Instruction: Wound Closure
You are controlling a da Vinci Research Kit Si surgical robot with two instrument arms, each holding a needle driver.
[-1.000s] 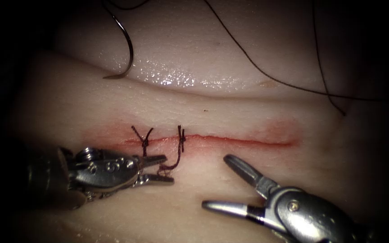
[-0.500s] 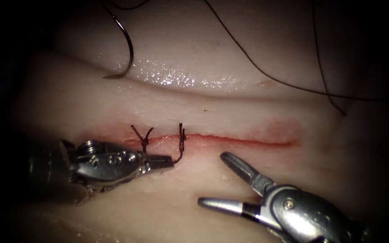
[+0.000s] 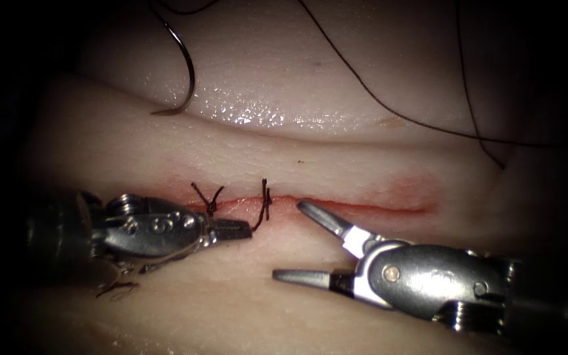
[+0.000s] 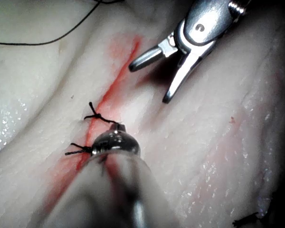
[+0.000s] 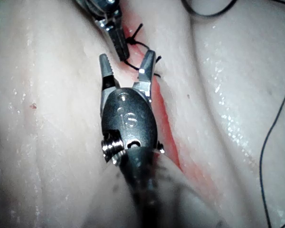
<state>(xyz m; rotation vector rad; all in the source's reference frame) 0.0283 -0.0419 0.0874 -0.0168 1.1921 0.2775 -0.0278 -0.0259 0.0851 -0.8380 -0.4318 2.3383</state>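
The left tool [image 3: 235,230] comes in from nine o'clock in the endoscope view, its jaws clamped on the cut end of thread [image 3: 260,220] that trails down from the second knot [image 3: 266,200]. That knot and the first knot [image 3: 210,202] beside it sit across the cut [image 3: 356,206] toward its nine o'clock end, and red fluid [image 3: 409,190] stains the tissue [image 3: 336,158] along the cut.

The right tool [image 3: 300,240] enters from four o'clock with its jaws wide apart and holding nothing; the upper jaw's tip lies at the cut just to the three o'clock side of the second knot, and the lower jaw points toward nine o'clock over the near tissue. In the right wrist view the open right tool [image 5: 128,64] brackets the held thread end, next to the left tool's tip [image 5: 118,45].

The needle [image 3: 182,72] lies free on the tissue at eleven o'clock, well apart from both tools, its point resting on the surface and not in the tissue. Its long thread [image 3: 389,108] runs loosely across the far tissue toward two o'clock.
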